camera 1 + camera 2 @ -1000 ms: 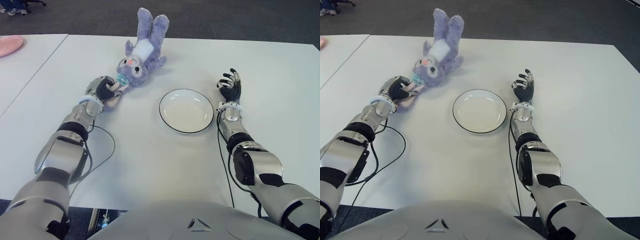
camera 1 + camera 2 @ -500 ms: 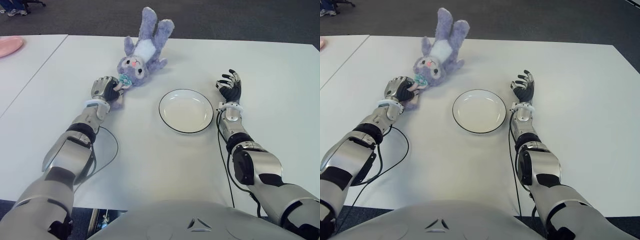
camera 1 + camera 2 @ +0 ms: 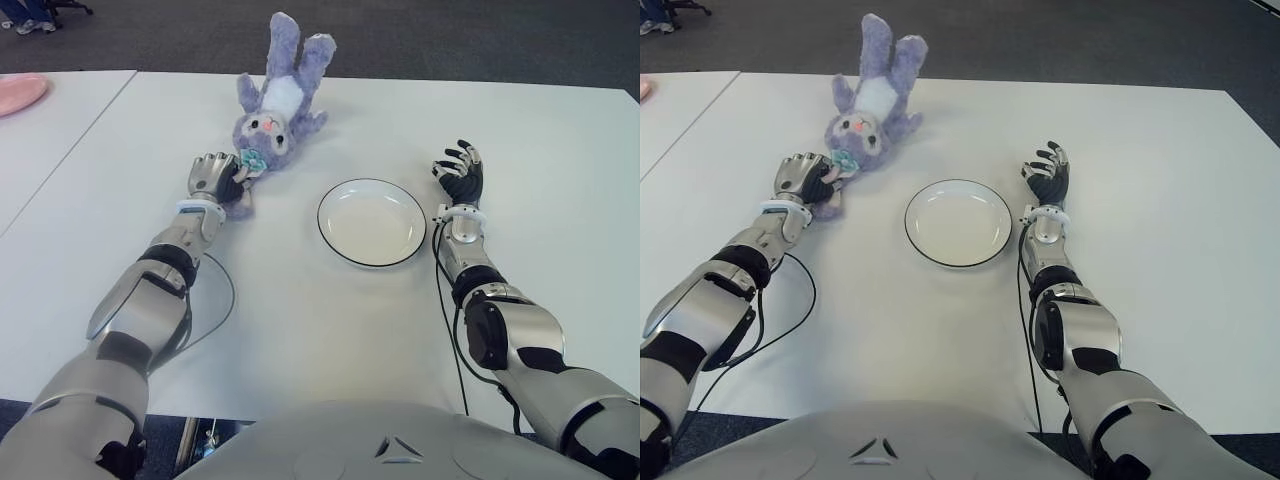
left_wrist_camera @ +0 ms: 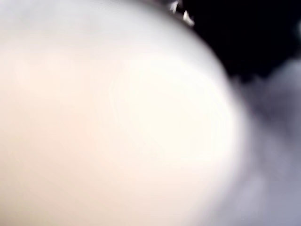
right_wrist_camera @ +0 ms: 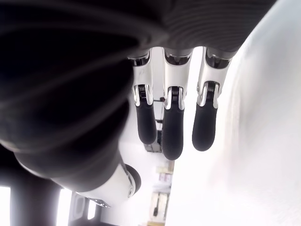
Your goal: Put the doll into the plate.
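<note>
Fingers of the left hand are curling around the doll's ear, the part nearest the robot, just beside its blue bow. From where I am standing the purple plush rabbit is lying on its back on the white counter, its head pointing toward the robot and its legs sticking up at the far edge. It is sitting to the robot's left of the plate and a little beyond it, apart from the rim. The plate is waiting empty near the middle. The right hand is idling beside the plate on its right side, fingers spread and holding nothing.

To my eye the doll is looking light, soft and floppy, so nothing about it is seeming fragile. Held by one ear, though, the body is likely to be dangling and swinging once lifted. A grip lower, around the head or chest, would probably be carrying it more steadily. Fur is offering good friction, so slipping is seeming unlikely.
</note>
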